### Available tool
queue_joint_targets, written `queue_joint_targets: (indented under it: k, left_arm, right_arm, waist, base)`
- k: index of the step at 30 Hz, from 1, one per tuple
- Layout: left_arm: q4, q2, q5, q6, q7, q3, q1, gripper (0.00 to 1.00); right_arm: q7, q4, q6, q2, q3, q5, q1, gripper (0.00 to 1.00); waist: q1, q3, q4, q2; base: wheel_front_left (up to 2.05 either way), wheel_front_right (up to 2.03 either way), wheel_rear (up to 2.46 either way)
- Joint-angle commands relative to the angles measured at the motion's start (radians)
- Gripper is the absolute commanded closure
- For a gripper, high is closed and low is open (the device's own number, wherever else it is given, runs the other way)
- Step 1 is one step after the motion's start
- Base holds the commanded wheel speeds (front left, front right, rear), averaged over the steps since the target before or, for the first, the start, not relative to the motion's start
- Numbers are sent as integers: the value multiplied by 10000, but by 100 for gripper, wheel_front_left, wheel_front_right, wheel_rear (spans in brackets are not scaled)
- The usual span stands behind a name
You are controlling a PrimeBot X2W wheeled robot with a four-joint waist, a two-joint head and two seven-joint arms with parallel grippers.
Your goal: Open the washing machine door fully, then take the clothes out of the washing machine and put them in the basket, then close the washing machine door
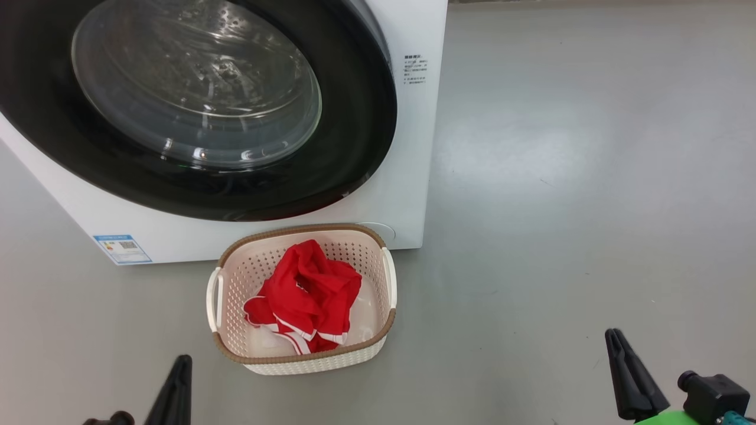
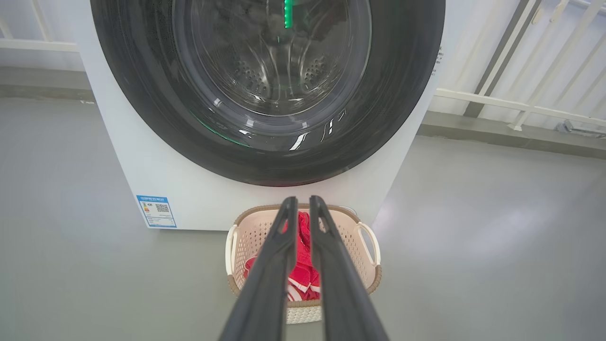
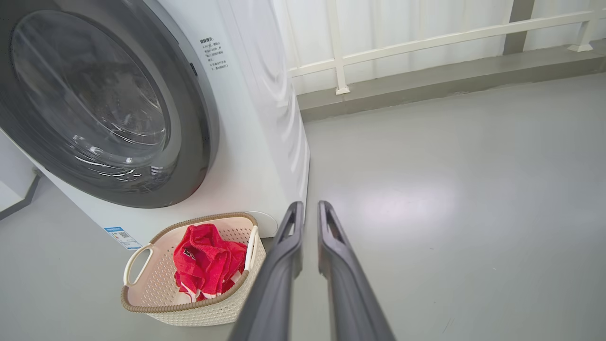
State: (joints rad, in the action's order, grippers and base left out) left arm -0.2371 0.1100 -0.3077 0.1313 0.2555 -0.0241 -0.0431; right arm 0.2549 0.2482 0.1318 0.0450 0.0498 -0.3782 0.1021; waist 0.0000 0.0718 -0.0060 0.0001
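The washing machine (image 1: 407, 177) stands ahead with the washing machine door (image 1: 360, 147) lying flat against its front, black rim around clear glass. The basket (image 1: 331, 226) sits on the floor right before it, and the red clothes (image 1: 310, 289) lie bunched inside. My left gripper (image 1: 180, 361) is low at the basket's near left, shut and empty. In the left wrist view the left gripper (image 2: 299, 201) points over the basket (image 2: 354, 237) and clothes (image 2: 303, 277). My right gripper (image 1: 615, 335) hovers over bare floor well to the right, shut and empty; the right wrist view shows the right gripper (image 3: 307, 206) beside the basket (image 3: 189, 313).
A blue label (image 1: 122, 248) marks the washer's lower left corner. Behind the machine runs a white railing (image 2: 521, 106) above a raised grey kerb (image 3: 426, 87). Smooth grey floor (image 1: 590, 206) stretches to the right of the washer and basket.
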Motion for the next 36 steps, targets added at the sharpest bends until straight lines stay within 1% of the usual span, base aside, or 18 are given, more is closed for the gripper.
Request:
queue_joint_targets:
  k: [1, 5, 9, 14, 36]
  left_arm:
    - [24, 13, -17, 0, -4, -3, 2, 100]
    - [-158, -104, -263, 0, -73, 8, 25, 100]
    - [-149, -120, -680, -1, -191, -20, 63, 100]
    - [-153, -140, -1200, -7, -337, -55, 130, 100]
    - [-172, -228, -3483, -5, -988, -223, 420, 100]
  right_arm:
    - [-3, -27, 0, 6, -1, -15, -1, 100]
    - [-62, 171, 0, -44, -1, -255, -31, 100]
    - [-164, 157, -1, -25, 0, -668, -87, 100]
    - [-292, 162, -1, -2, 0, -1181, -179, 100]
    - [-868, 135, -3, 83, 25, -3418, -562, 100]
  waist:
    - [0, 0, 0, -1]
    - [2, -10, 0, -1]
    - [19, -55, 3, -1]
    - [2, -68, 6, -1]
    - [1, -189, 16, -1]
  base:
    - [0, 0, 0]
    - [0, 0, 0]
    - [0, 0, 0]
    - [0, 0, 0]
    - [0, 0, 0]
